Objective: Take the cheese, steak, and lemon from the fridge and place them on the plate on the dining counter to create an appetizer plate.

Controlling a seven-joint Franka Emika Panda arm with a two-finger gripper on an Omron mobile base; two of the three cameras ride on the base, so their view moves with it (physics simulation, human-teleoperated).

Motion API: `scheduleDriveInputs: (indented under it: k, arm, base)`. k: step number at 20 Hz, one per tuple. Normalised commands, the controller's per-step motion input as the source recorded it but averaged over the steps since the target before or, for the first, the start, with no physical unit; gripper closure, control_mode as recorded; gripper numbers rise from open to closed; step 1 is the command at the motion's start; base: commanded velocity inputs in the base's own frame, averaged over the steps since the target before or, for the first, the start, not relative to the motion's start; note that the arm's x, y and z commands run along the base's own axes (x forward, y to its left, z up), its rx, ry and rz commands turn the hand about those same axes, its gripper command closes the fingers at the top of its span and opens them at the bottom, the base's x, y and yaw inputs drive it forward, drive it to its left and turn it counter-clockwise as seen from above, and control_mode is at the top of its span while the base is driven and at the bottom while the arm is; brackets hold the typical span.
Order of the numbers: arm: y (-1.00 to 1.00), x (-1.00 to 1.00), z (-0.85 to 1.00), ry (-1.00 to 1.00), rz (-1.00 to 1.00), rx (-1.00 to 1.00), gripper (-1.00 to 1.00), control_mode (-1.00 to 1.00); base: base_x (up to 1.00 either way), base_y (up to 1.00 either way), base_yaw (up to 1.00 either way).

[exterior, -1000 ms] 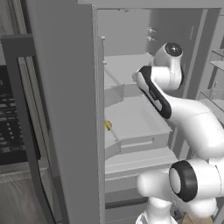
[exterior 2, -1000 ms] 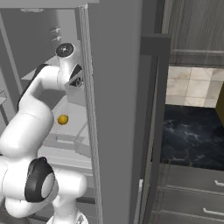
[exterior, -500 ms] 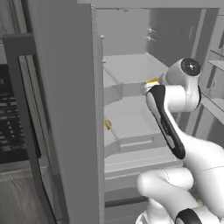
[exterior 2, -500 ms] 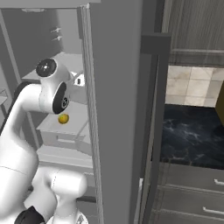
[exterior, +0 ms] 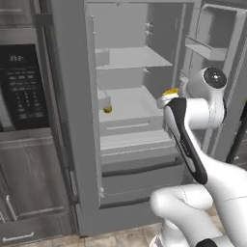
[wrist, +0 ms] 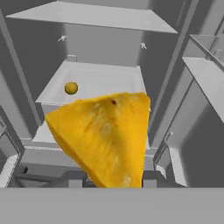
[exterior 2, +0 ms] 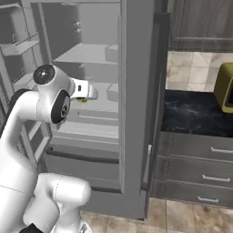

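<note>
Grey steel fridge point(exterior: 72, 120) stands open before me, pale shelves exposed, black microwave point(exterior: 21, 87) to its left.

My gripper point(wrist: 109, 183) is closed on the cheese point(wrist: 103, 138), an orange-yellow wedge held just outside the fridge's open front, level with its middle shelf point(exterior: 128, 103). In the left base view the cheese point(exterior: 170, 91) shows as a yellow sliver at my wrist. Lemon point(wrist: 71, 88) rests on that middle shelf, toward the fridge's left wall, well apart from the cheese. Black marble counter point(exterior 2: 195, 113) lies to the fridge's right.
</note>
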Motion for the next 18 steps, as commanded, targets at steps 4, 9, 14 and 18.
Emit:
scheduleDriveInputs:
  k: [4, 9, 14, 18]
  arm:
    - [0.00, 0.00, 0.00, 0.00, 0.00, 0.00, 1.00, 1.00]
    - [0.00, 0.00, 0.00, 0.00, 0.00, 0.00, 1.00, 1.00]
    - [0.00, 0.00, 0.00, 0.00, 0.00, 0.00, 1.00, 1.00]
    - [0.00, 0.00, 0.00, 0.00, 0.00, 0.00, 1.00, 1.00]
  base:
    - [-1.00, 0.00, 0.00]
    - [-1.00, 0.00, 0.00]
    - [-1.00, -0.14, 0.00]
    - [-1.00, -0.34, 0.00]
